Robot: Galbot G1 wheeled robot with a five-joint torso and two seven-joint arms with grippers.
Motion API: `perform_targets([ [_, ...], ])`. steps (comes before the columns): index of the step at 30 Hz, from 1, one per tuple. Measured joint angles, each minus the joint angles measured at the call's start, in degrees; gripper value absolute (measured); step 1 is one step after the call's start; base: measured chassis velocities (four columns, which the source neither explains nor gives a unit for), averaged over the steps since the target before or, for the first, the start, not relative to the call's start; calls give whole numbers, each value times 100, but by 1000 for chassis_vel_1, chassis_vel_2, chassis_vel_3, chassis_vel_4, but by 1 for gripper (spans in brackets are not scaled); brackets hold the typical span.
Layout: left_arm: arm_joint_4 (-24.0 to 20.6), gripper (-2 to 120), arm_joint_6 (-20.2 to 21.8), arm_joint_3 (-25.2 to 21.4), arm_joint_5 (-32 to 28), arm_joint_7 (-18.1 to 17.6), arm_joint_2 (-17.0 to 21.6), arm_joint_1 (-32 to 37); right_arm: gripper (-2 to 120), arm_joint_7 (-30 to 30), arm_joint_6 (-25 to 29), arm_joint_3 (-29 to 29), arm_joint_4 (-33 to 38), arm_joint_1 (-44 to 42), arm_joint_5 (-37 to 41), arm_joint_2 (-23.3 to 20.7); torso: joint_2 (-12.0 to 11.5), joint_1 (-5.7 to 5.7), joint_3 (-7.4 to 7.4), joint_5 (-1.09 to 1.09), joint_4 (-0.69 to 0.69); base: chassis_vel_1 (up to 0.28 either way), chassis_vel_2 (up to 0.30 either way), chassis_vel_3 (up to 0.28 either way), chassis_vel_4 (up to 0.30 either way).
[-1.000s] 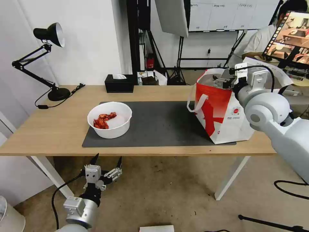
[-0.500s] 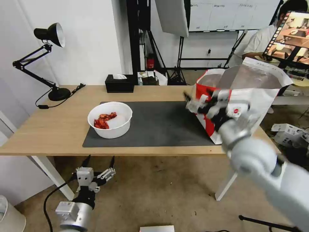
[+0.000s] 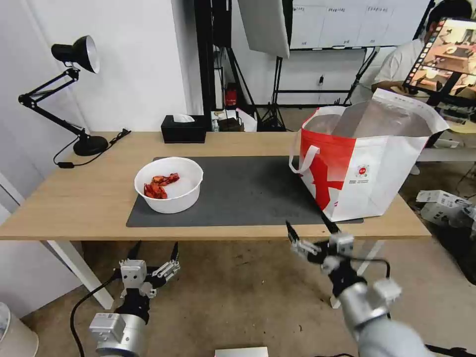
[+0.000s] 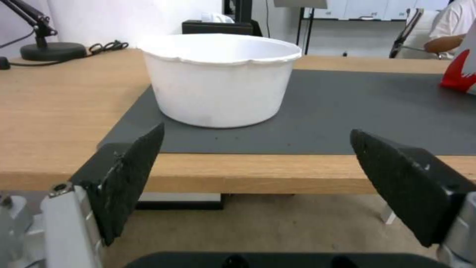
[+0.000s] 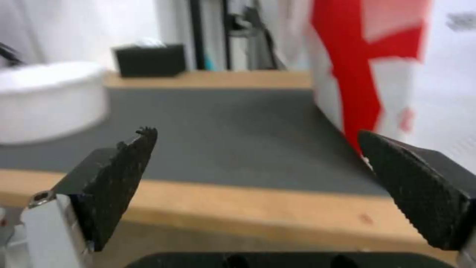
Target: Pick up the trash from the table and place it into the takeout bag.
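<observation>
Two grippers hanging below the near edge of the table, both spread wide and holding nothing. Left gripper sitting down in front of the white bowl, black fingertips pointing up toward the tabletop, bowl standing just past the edge in the left wrist view. Right gripper hovering under the table edge near the takeout bag, pads well apart, framing the dark grey mat and the bag's red panel. Bowl resting on the left part of the mat with red shellfish scraps lying inside. Takeout bag standing upright on the mat's right end, mouth gaping, silver lining showing, white loop handle drooping down its red side. Black tissue box sitting at the far edge of the table, black desk lamp standing at the far left corner, well apart from the bowl.
</observation>
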Motion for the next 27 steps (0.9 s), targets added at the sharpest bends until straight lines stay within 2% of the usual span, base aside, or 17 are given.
perform_targets([
  [8, 41, 100, -60, 27, 38, -1, -34, 4, 100, 138, -60, -103, -210, -215, -126, 168, 0, 0, 0, 0, 1, 0, 0, 0, 0],
  [27, 164, 100, -64, -10, 30, -1, 10, -15, 100, 158, -108, -160, -327, -146, -111, 175, 0, 0, 1, 0, 1, 0, 0, 0, 0],
])
